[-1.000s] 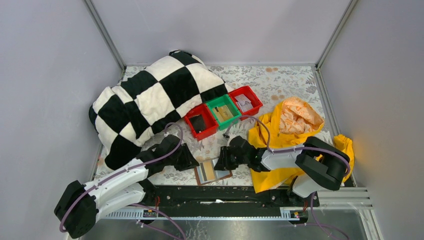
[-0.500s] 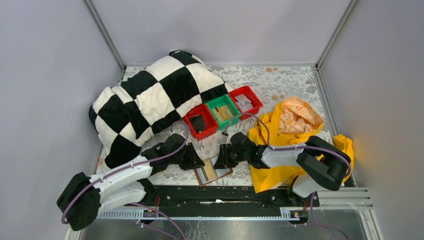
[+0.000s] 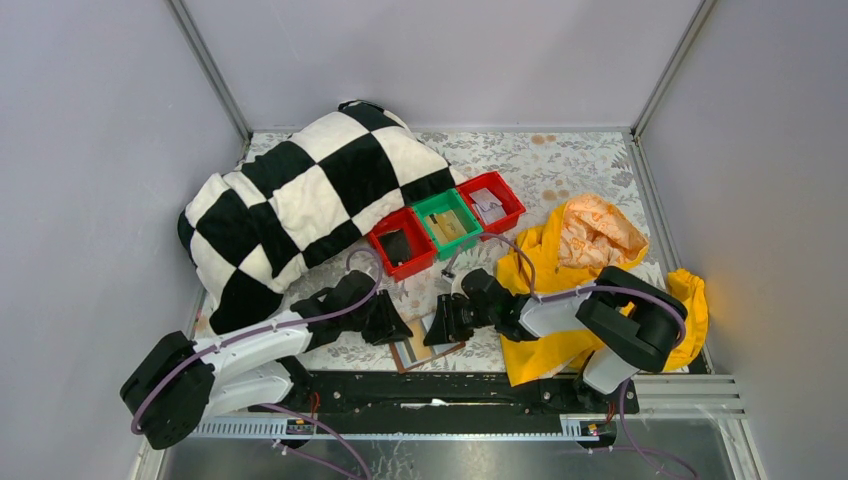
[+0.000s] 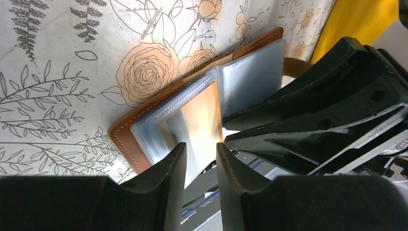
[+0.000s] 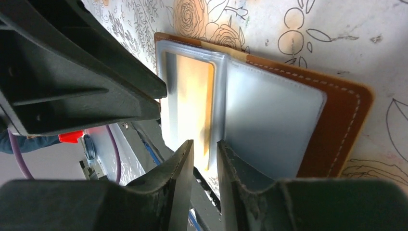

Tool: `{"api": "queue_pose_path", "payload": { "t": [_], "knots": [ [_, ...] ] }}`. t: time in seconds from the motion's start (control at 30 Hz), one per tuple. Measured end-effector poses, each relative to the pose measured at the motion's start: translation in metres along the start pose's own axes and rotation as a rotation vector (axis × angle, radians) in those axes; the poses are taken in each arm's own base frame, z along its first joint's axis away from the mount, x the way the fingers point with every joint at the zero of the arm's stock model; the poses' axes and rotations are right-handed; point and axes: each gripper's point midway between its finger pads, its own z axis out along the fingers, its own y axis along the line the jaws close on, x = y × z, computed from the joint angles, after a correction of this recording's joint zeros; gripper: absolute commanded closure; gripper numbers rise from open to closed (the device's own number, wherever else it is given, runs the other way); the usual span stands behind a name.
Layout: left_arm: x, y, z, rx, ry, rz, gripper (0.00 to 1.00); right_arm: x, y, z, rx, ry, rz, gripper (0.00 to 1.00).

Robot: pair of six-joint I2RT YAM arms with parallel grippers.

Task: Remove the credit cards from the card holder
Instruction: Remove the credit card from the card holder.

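The card holder (image 3: pixel 404 353) lies open on the floral mat at the near edge, mostly hidden under both grippers. In the left wrist view its brown border (image 4: pixel 144 115) frames grey pockets, and a tan/gold credit card (image 4: pixel 195 120) sits in one pocket. The right wrist view shows the same card (image 5: pixel 192 101) and the other grey pocket (image 5: pixel 274 125). My left gripper (image 4: pixel 201 144) hovers at the card's near end, jaws a narrow gap apart and empty. My right gripper (image 5: pixel 204 142) faces it just above the middle fold, also narrowly open and empty. The two grippers (image 3: pixel 395 328) (image 3: pixel 440 328) nearly meet.
Two red bins (image 3: pixel 403 245) (image 3: pixel 490 200) and a green bin (image 3: pixel 447 223) stand behind the wallet. A checkered blanket (image 3: pixel 300 200) fills the left. A yellow cloth (image 3: pixel 585 260) lies at the right. The black base rail (image 3: pixel 440 390) runs just below the wallet.
My left gripper has edged slightly right over the wallet's left end. My right gripper has shifted slightly left and turned a little over the wallet, which is still mostly covered.
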Motion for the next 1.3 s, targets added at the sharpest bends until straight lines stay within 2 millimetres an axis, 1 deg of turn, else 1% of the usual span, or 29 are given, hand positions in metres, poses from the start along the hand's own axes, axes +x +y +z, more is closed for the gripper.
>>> {"api": "queue_pose_path", "payload": {
  "t": [0.1, 0.27, 0.43, 0.5, 0.57, 0.63, 0.7, 0.77, 1.0, 1.17, 1.3],
  "knots": [
    [0.001, 0.001, 0.0, -0.002, 0.002, 0.0, 0.67, 0.002, -0.002, 0.002, -0.001, 0.009, 0.009, 0.67],
    [0.002, 0.004, 0.002, -0.009, 0.004, -0.005, 0.67, 0.003, 0.0, 0.003, -0.018, 0.01, 0.012, 0.68],
    [0.001, 0.002, 0.005, 0.0, 0.006, 0.001, 0.67, 0.005, 0.0, 0.004, -0.035, 0.012, 0.027, 0.7],
    [0.001, 0.001, 0.005, 0.0, 0.002, 0.007, 0.65, 0.005, 0.0, 0.005, -0.04, 0.01, 0.035, 0.7],
    [0.0, 0.0, 0.0, 0.005, -0.015, 0.017, 0.64, 0.005, 0.0, 0.005, -0.043, 0.007, 0.043, 0.7],
    [-0.004, -0.006, -0.008, 0.033, -0.049, 0.028, 0.63, 0.006, 0.0, 0.005, -0.045, 0.006, 0.049, 0.7],
    [-0.007, -0.014, -0.016, 0.069, -0.08, 0.038, 0.64, 0.006, 0.0, 0.004, -0.047, 0.004, 0.051, 0.7],
    [-0.009, -0.016, -0.019, 0.08, -0.09, 0.041, 0.65, 0.006, 0.0, 0.004, -0.048, 0.003, 0.051, 0.7],
    [0.0, 0.005, -0.012, -0.002, -0.052, 0.018, 0.67, 0.006, 0.0, 0.004, -0.049, 0.003, 0.057, 0.68],
    [0.001, 0.009, -0.01, -0.012, -0.047, 0.004, 0.67, 0.006, 0.0, 0.005, -0.048, 0.004, 0.06, 0.68],
    [0.004, 0.016, -0.006, -0.023, -0.038, -0.014, 0.67, 0.006, 0.0, 0.005, -0.049, 0.004, 0.062, 0.68]
  ]
}}
